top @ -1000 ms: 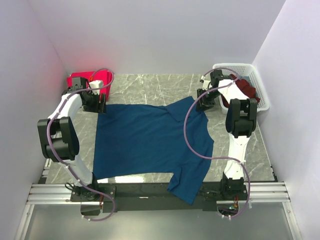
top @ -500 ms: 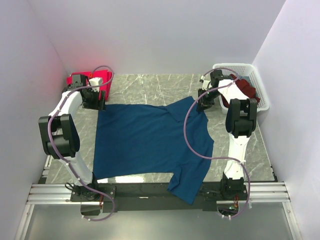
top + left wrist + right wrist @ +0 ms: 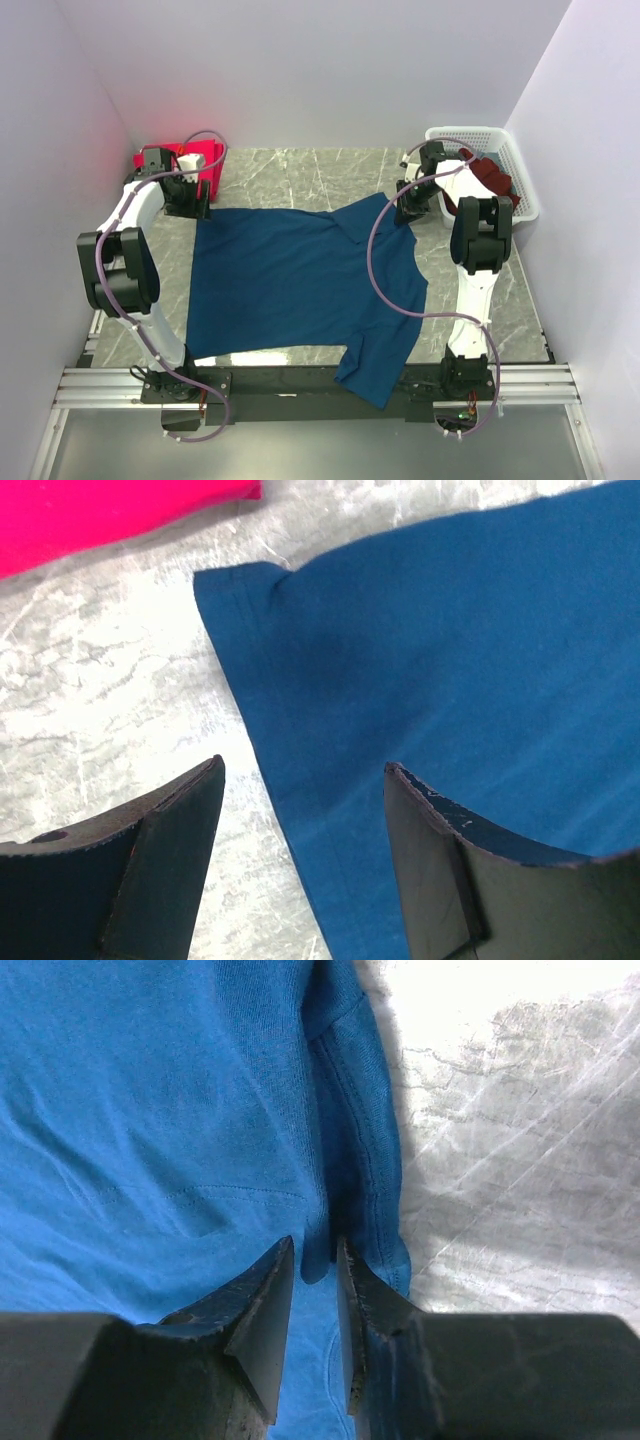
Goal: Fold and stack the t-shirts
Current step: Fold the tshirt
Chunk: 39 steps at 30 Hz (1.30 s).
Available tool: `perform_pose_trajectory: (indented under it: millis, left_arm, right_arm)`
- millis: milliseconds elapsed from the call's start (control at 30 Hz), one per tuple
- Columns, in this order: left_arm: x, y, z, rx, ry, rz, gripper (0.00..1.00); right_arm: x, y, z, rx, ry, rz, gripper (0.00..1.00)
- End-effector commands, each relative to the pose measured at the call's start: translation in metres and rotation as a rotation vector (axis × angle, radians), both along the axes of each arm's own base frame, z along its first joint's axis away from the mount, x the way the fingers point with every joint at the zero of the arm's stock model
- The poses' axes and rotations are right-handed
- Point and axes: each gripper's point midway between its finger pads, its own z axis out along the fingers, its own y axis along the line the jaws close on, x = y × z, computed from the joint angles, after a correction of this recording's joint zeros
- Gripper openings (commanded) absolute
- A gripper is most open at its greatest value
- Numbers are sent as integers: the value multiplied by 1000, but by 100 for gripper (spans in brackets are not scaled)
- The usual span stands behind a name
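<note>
Mid-table: blue shirt (image 3: pixel 300 285) spread flat. Over its far-left corner, left gripper (image 3: pixel 302 770), fingers wide apart, shirt edge running between them below. At far-right sleeve, right gripper (image 3: pixel 315 1245), fingers narrow, pinching sleeve fold.

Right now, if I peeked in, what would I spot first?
A big blue t-shirt lies spread over the middle of the table, the right gripper pinching its far edge. A bright red bin sits at the far left corner, a white basket at the far right.
</note>
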Motion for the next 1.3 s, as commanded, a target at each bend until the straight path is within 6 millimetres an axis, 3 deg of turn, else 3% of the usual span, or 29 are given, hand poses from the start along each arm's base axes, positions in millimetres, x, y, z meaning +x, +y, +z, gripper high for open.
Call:
perform_pose_trajectory:
  millis: [0, 100, 233, 367, 500, 600, 800, 1100, 1267]
  left_arm:
    - [18, 6, 13, 7, -53, 4, 70]
    - [21, 6, 11, 5, -51, 6, 70]
    - [26, 11, 4, 5, -38, 24, 68]
    - [37, 21, -10, -3, -27, 42, 60]
    - [56, 24, -8, 8, -64, 27, 54]
    - [68, 27, -10, 22, -81, 14, 53]
    - [87, 27, -15, 28, -107, -31, 52]
    - [87, 23, -47, 14, -52, -68, 46]
    - [84, 18, -57, 10, -30, -87, 30]
  right_arm:
    - [8, -4, 3, -8, -16, -10, 30]
    - [8, -3, 4, -2, -16, -7, 20]
    - [9, 1, 17, 31, -36, 8, 0]
    - [15, 9, 47, 112, -111, 18, 0]
    - [21, 21, 77, 196, -184, 39, 0]
    - [28, 12, 93, 230, -219, 9, 0]
    - [36, 15, 99, 272, -216, -2, 0]
    - [41, 22, 109, 344, -235, -13, 0]
    - [43, 19, 127, 384, -259, -54, 0]
